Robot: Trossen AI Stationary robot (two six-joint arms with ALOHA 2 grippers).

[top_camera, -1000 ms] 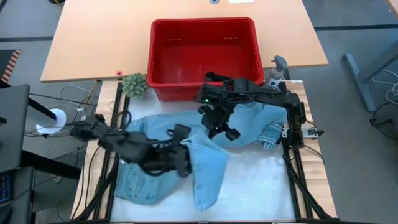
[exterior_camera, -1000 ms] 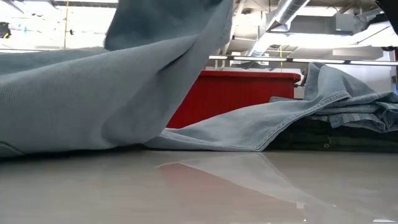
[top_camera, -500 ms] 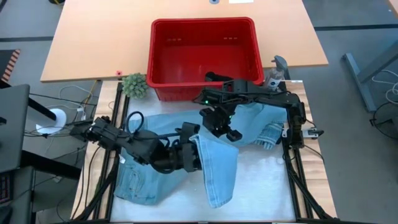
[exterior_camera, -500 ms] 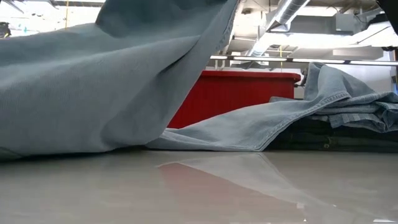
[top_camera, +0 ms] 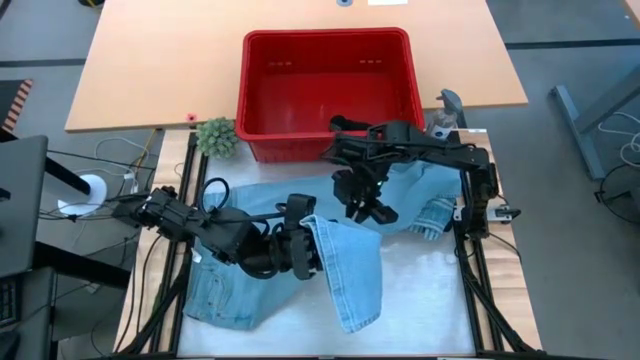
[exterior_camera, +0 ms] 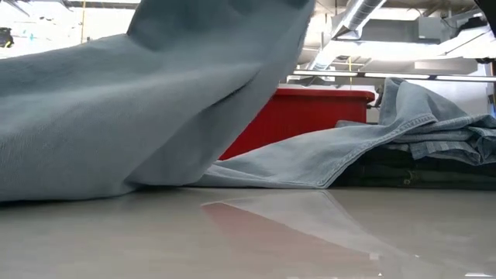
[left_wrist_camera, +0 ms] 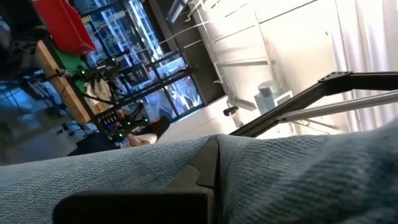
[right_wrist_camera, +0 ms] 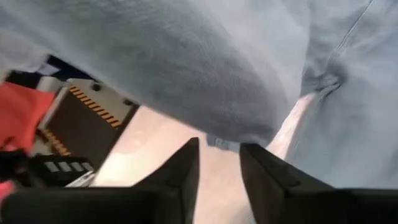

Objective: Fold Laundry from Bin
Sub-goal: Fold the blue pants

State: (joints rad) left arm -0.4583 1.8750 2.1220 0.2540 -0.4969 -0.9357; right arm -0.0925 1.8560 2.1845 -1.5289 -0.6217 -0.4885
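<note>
A pair of light blue jeans (top_camera: 230, 295) lies spread over the white table top in front of the red bin (top_camera: 325, 34). My left gripper (top_camera: 305, 250) is shut on one leg (top_camera: 350, 285), which is raised and folded over toward the table's middle. In the low view this leg (exterior_camera: 178, 85) hangs down from above. My right gripper (top_camera: 367, 210) hovers open above the jeans' far part (top_camera: 410, 195), near the bin's front wall. Nothing is between its fingers (right_wrist_camera: 183, 168). The denim (right_wrist_camera: 205, 74) lies just beyond them. My left gripper holds the jeans leg at its raised upper edge (top_camera: 318, 232), coming level from the table's left. Denim (left_wrist_camera: 280, 174) lies draped over the fingers and hides the place of contact. From the hold the leg slopes down, and its lower end (top_camera: 355, 318) hangs above the table.
A small green plant (top_camera: 216, 135) stands left of the bin. At the table's right, the jeans lie bunched in layers (exterior_camera: 434, 139) on a dark garment (exterior_camera: 403, 169). The black frame rails (top_camera: 470, 270) run along both table sides. Bare white table top (top_camera: 430, 300) shows at the near right.
My left gripper has stayed nearly in place with the raised leg. The leg's free lower end has swung rightward above the table, while the rest of the jeans has stayed flat. My right gripper has shifted slightly toward the right edge.
</note>
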